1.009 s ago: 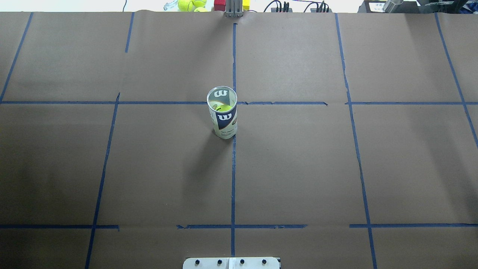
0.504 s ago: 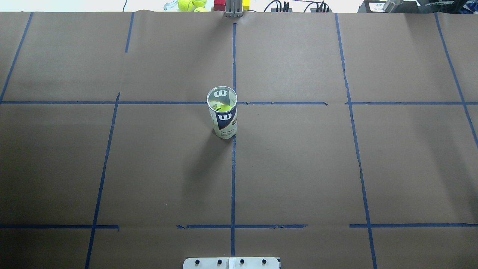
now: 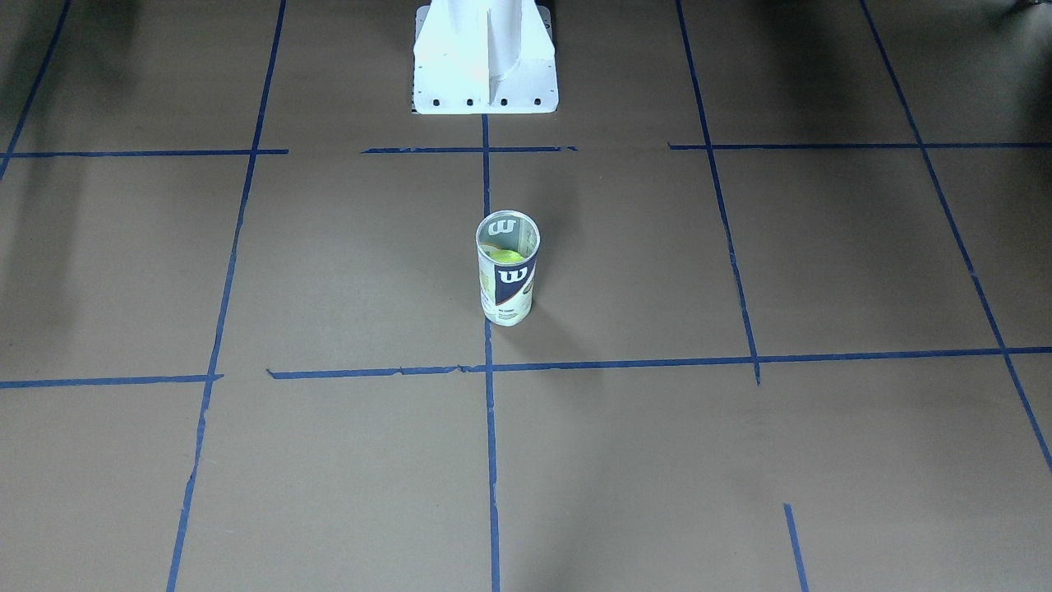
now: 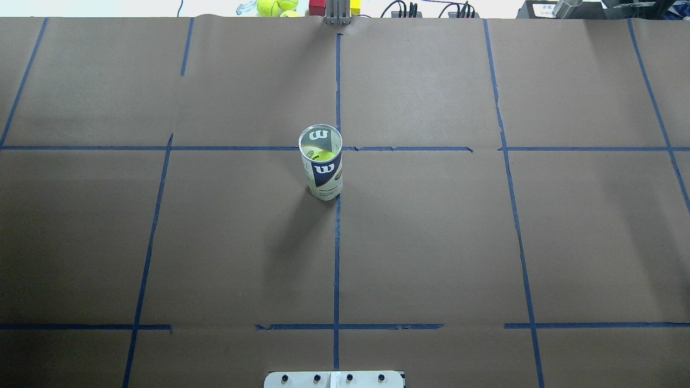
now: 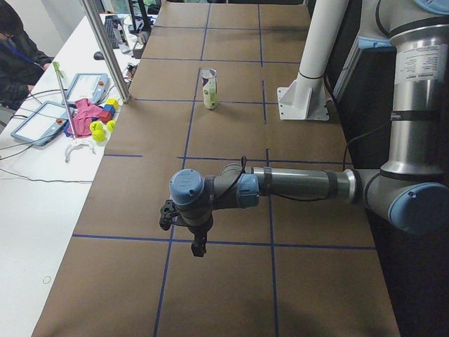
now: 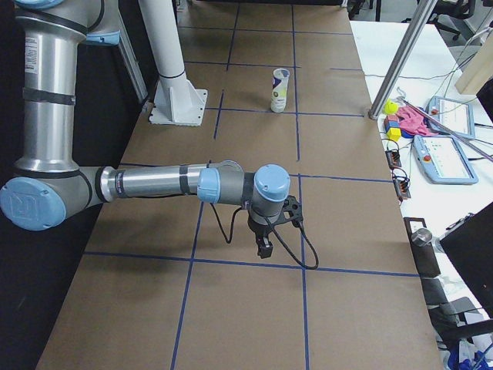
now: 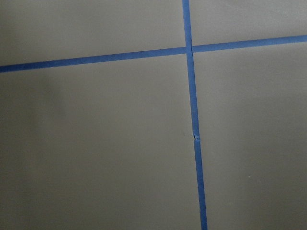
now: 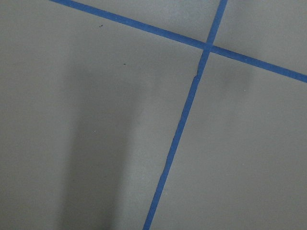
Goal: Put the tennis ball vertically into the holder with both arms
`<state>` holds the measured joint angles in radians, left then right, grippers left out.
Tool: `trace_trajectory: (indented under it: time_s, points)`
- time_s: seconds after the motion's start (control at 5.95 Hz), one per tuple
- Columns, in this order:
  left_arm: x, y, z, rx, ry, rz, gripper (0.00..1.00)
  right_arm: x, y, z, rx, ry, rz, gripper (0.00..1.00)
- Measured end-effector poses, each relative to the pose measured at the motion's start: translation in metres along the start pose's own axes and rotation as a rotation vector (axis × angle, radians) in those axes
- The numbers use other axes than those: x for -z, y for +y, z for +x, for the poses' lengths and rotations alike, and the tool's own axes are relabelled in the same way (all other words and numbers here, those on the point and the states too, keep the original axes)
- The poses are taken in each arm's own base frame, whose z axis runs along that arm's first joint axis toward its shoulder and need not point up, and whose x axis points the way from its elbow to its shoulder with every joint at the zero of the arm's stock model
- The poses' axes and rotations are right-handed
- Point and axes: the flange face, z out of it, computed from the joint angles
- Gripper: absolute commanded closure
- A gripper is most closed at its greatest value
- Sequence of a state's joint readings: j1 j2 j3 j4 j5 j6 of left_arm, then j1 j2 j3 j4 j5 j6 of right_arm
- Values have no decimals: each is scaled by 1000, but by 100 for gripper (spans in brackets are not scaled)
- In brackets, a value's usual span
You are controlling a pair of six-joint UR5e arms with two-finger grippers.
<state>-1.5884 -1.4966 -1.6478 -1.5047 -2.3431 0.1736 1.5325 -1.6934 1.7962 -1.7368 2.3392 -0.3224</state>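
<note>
Table (image 4: 442,253) covered w/ brown paper, gridded w/ blue tape lines (image 4: 336,258). The holder (image 4: 324,180) stands upright near ctr, foot touching the ctr tape line, just beside a crossing. A white pedestal base (image 3: 485,78) sits at robot-side edge, on same ctr line.

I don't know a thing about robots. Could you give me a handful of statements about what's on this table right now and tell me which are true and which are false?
1. The holder stands upright on the table. True.
2. The tennis ball lies on the table beside the holder. False: it sits inside the holder.
3. Both end effectors grip the holder. False: the left end effector and the right end effector hang over the table's paper, well away from the holder.
4. Other yellow balls lie beyond the table's far edge. True.
5. A lid closes the holder. False: its top is open.
</note>
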Motion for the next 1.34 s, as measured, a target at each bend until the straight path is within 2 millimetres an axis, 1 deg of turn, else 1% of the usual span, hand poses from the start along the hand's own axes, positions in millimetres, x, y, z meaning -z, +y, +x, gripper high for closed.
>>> trace_trajectory:
  time_s: [0.67, 1.34]
  points:
    - [-9, 15, -5, 6, -6, -14, 0, -3, 4, 2, -8, -3, -7, 0]
    - [-12, 20, -7, 14, -3, -23, 0, -5, 7, 3, -11, -4, -11, 0]
